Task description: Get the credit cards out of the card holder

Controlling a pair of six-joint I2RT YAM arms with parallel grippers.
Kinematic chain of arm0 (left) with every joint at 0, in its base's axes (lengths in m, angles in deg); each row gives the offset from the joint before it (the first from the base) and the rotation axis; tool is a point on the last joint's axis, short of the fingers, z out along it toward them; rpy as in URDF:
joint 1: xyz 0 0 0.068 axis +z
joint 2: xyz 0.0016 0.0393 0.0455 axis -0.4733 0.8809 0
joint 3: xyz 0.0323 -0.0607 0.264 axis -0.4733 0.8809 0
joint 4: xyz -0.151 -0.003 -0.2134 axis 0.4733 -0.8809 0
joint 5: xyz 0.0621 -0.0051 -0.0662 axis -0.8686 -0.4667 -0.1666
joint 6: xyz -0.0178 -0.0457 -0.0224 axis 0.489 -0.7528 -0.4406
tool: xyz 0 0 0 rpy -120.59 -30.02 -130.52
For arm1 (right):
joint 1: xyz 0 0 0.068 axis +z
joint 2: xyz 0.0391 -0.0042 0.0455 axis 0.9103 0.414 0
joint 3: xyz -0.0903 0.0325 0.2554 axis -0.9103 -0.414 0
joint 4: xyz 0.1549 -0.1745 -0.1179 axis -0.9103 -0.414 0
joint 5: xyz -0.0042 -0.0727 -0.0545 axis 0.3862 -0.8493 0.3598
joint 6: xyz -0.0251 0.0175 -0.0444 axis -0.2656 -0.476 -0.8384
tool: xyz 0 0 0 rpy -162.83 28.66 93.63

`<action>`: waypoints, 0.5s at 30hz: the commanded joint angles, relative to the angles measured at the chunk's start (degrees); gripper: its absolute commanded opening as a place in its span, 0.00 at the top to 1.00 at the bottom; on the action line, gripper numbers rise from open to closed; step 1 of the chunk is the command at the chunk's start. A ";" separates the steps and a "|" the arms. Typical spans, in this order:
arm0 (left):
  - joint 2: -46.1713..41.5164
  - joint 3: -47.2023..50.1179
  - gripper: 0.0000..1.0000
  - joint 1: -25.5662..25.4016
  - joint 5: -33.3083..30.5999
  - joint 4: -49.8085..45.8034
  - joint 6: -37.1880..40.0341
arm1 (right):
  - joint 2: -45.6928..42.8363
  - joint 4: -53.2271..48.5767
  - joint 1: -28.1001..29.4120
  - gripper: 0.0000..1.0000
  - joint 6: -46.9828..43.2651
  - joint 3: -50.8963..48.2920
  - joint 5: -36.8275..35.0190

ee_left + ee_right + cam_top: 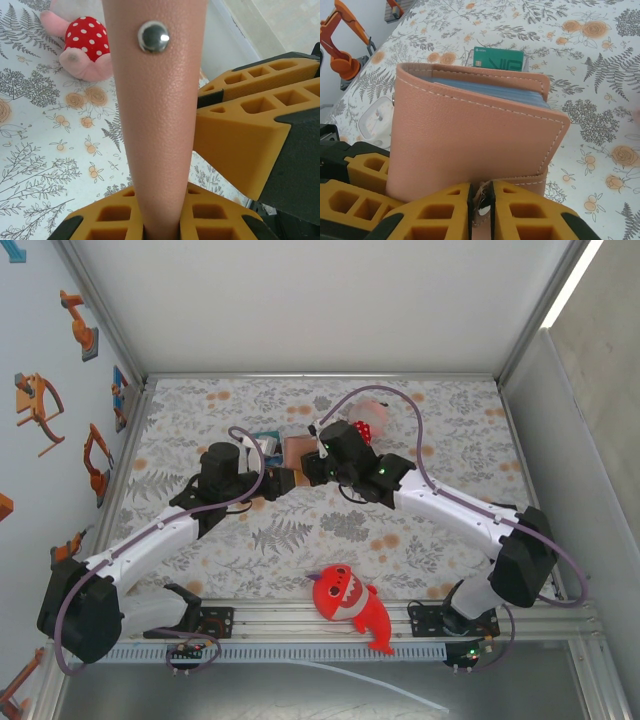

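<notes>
The tan card holder [298,450] is held up above the table's middle, between both grippers. My left gripper [160,220] is shut on the holder's spine side, which bears a metal snap stud [153,36]. My right gripper [481,200] is shut on the small closure tab [482,205] at the holder's [470,135] lower edge. The blue-grey inside [485,89] shows along the top. A teal credit card [499,58] peeks out just beyond that edge; whether it sits in the holder or lies on the table I cannot tell. The grippers [275,480] [310,468] nearly touch.
A pink plush with a red polka-dot patch [85,45] lies just behind the grippers [368,430]. A red plush toy [350,605] rests at the table's near edge on the rail. Walls close in the floral table [450,440] at left, back and right.
</notes>
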 commanded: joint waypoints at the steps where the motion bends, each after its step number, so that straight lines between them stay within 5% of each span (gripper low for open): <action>1: -1.92 -1.30 0.90 -0.56 2.19 3.21 1.59 | -1.40 -2.27 -0.31 0.87 0.63 -1.49 -4.09; 10: -1.98 -1.39 0.90 -0.55 2.02 3.07 1.54 | -2.59 -1.92 -0.39 0.96 0.86 -2.41 -5.40; 15: -2.40 -1.57 0.90 -0.43 1.98 2.67 1.81 | -3.93 -1.92 -0.84 0.91 0.59 -3.00 -5.24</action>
